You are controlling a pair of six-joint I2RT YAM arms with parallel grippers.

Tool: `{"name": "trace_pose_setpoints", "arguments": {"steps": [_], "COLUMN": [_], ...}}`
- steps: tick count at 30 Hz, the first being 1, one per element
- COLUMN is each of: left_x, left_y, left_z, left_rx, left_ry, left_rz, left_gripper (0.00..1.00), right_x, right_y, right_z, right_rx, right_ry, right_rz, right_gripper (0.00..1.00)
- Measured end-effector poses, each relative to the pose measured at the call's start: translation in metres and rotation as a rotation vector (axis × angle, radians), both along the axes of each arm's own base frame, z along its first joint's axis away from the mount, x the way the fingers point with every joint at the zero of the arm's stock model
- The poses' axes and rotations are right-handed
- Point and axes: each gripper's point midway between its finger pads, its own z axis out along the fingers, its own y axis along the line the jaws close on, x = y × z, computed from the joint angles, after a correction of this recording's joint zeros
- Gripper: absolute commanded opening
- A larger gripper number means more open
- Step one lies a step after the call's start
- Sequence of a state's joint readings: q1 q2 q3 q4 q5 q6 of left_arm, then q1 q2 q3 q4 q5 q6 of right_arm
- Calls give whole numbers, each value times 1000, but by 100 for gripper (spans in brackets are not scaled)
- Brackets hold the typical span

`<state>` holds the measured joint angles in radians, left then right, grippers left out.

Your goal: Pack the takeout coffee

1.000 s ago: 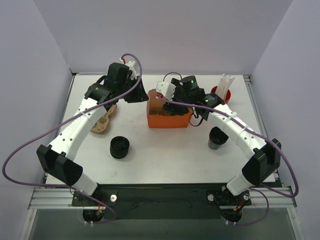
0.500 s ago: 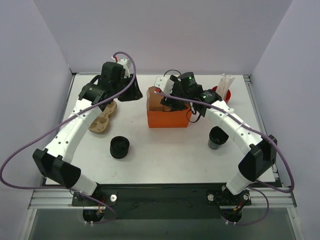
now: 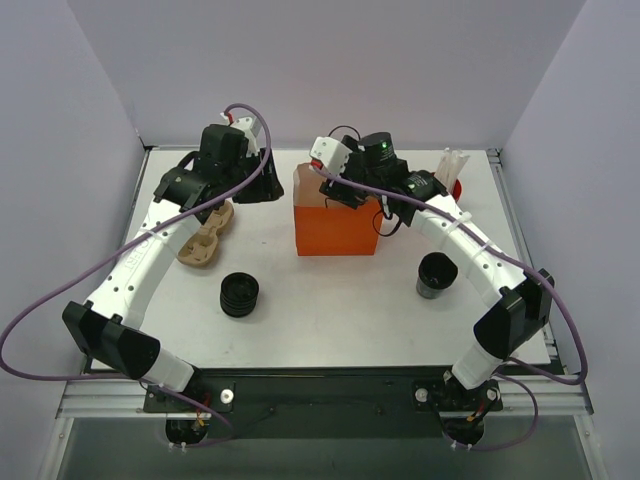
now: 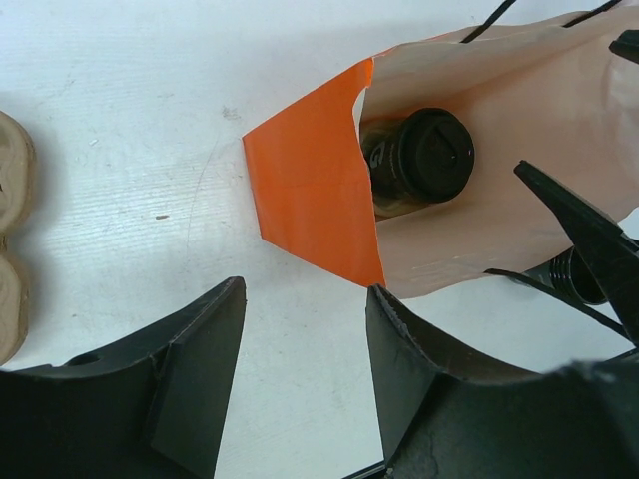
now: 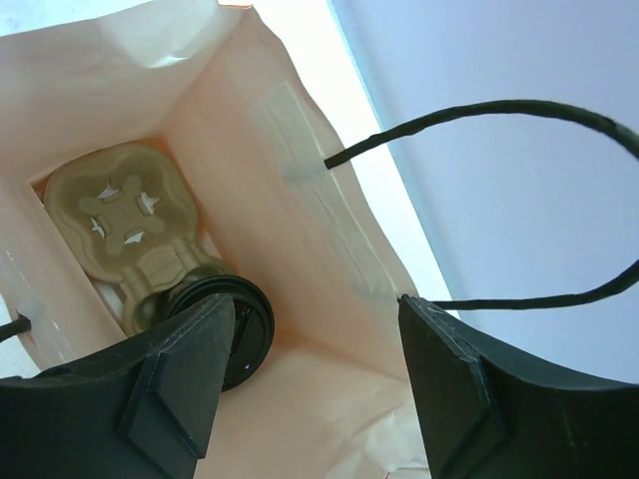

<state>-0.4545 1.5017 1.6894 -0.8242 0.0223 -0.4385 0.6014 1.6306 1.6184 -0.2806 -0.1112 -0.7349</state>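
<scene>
The orange paper bag [image 3: 336, 228] stands open at the table's middle. Inside it a dark cup with a round black top [image 4: 429, 155] sits in a tan carrier [image 5: 125, 215]; this takeout coffee also shows in the right wrist view [image 5: 245, 334]. A second dark cup [image 3: 437, 275] stands on the table right of the bag. My right gripper [image 3: 346, 193] hangs open and empty over the bag's mouth [image 5: 318, 299]. My left gripper [image 3: 258, 188] is open and empty just left of the bag [image 4: 305, 289].
A low ribbed black stack [image 3: 240, 293] sits front left. A tan carrier [image 3: 205, 238] lies under the left arm. A red cup of white straws [image 3: 450, 178] stands back right. The bag's black cord handle [image 5: 519, 110] loops beside the right fingers.
My right gripper has lifted out of the bag to just above its mouth. My left gripper has drawn back a little to the left of the bag.
</scene>
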Motion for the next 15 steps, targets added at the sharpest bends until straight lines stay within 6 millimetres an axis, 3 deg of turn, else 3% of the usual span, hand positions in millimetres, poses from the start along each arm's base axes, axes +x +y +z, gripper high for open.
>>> {"name": "trace_pose_setpoints", "arguments": {"steps": [15], "left_x": [-2], "left_y": [1], "left_z": [1], "left_rx": [4], "left_ry": [-2], "left_rz": [-3], "left_gripper": [62], "right_x": [16], "right_y": [-4], "right_z": [33], "right_rx": [130], "right_ry": [-43], "right_rz": [-139], "right_gripper": [63]}}
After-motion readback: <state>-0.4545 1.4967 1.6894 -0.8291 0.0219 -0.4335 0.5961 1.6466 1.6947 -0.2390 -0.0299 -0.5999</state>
